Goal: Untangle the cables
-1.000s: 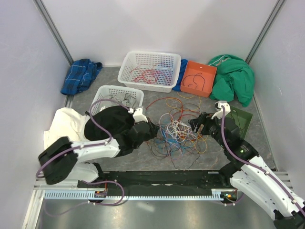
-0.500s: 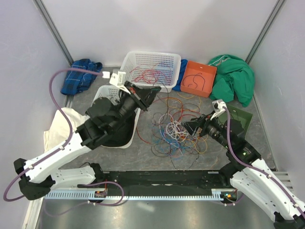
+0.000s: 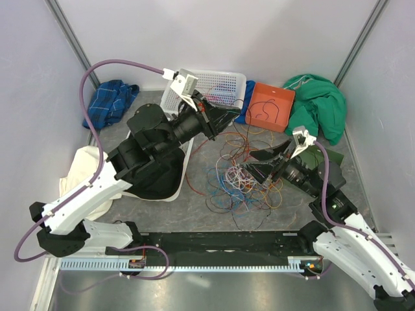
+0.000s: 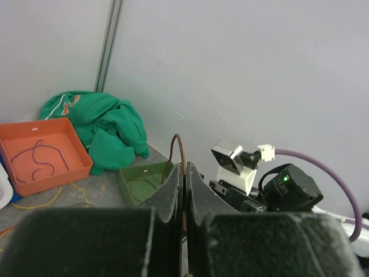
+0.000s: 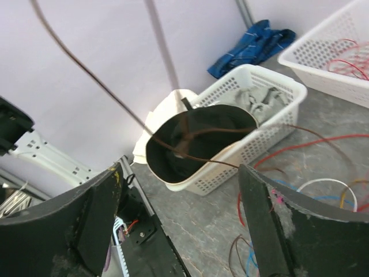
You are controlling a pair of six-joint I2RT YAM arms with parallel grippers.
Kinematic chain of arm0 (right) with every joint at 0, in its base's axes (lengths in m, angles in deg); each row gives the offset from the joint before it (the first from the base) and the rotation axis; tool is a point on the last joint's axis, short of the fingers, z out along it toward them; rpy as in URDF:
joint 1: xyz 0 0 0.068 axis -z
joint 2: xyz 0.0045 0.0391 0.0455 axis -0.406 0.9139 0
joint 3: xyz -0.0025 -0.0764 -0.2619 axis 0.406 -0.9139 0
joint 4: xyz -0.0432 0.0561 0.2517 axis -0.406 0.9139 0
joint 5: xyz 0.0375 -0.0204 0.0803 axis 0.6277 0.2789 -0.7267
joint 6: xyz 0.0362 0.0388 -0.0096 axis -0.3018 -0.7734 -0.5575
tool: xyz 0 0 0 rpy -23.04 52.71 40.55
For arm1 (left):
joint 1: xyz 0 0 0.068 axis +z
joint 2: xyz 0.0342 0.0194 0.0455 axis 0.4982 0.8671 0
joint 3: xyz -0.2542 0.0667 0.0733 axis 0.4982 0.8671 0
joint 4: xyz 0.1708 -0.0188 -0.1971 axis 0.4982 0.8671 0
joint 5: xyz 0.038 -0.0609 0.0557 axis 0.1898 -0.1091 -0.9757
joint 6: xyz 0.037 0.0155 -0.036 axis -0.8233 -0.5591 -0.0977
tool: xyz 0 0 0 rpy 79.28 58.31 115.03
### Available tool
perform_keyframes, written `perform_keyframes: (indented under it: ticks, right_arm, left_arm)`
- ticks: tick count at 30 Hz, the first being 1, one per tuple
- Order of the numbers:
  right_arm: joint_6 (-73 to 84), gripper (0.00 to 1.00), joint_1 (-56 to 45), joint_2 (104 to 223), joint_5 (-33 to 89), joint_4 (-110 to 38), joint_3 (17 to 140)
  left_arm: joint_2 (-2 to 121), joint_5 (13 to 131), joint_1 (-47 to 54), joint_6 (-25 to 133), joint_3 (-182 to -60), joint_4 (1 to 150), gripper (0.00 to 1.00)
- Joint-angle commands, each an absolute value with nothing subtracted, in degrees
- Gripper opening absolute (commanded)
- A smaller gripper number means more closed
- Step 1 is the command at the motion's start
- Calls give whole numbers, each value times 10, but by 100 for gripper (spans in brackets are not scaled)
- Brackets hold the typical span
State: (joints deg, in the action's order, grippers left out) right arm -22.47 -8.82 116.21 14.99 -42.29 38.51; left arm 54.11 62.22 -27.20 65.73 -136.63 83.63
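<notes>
Your left arm (image 3: 97, 188) is lifted high and stretched toward the back, and the left gripper (image 3: 228, 118) is pinched tight on a brown cable (image 4: 180, 147). Your right arm (image 3: 350, 240) reaches well above the table toward the middle, with the right gripper (image 3: 259, 165) spread wide and holding nothing.

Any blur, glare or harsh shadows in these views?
Top external: even diffuse light, soft shadows, no glare, cables sharp. Left wrist: left gripper shut on a brown cable, its jaws a soft dark mass up close; orange tray behind is crisp. Right wrist: right gripper's jaws blurred at the lower corners, white basket in focus.
</notes>
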Motion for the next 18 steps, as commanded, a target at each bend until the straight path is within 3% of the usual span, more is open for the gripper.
perform_keyframes:
  ticks: [1,11,14,18]
  right_arm:
    - [-238,91,-100,1173,111,-499,409]
    - [-224,92,-124,1247,145,-546,417]
    - [-220,88,-136,1285,168,-563,435]
    - [-215,75,-153,1321,182,-592,456]
  left_arm:
    - [544,640,-274,634,-1394,858,2]
    - [562,657,-273,662,-1385,859,2]
    - [559,662,-275,666,-1378,859,2]
    - [550,658,-275,669,-1357,855,2]
